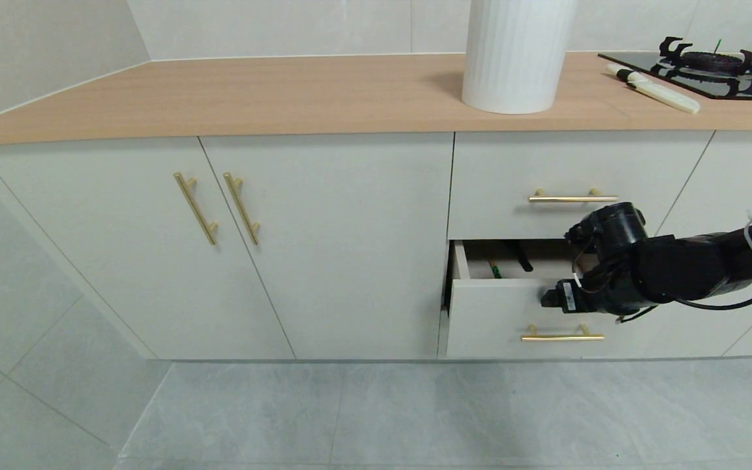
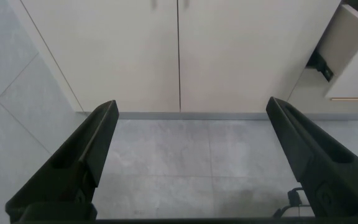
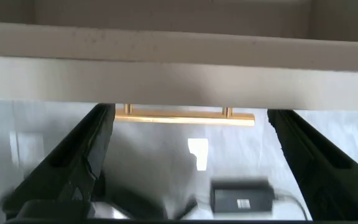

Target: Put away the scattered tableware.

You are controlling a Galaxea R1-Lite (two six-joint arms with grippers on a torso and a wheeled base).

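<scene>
We see the wooden countertop (image 1: 284, 98) over pale cabinets (image 1: 324, 248), whose lower drawer (image 1: 500, 320) stands partly open. A white ribbed container (image 1: 513, 59) stands on the countertop near the stove (image 1: 709, 65). Our right gripper (image 1: 555, 299) is at the drawer's front, fingers spread and holding nothing. The left gripper (image 2: 191, 106) hangs released above the floor (image 2: 185, 162). A pale knife (image 1: 653, 89) lies beside the stove, and dark utensils (image 1: 519, 256) lie inside the drawer.
</scene>
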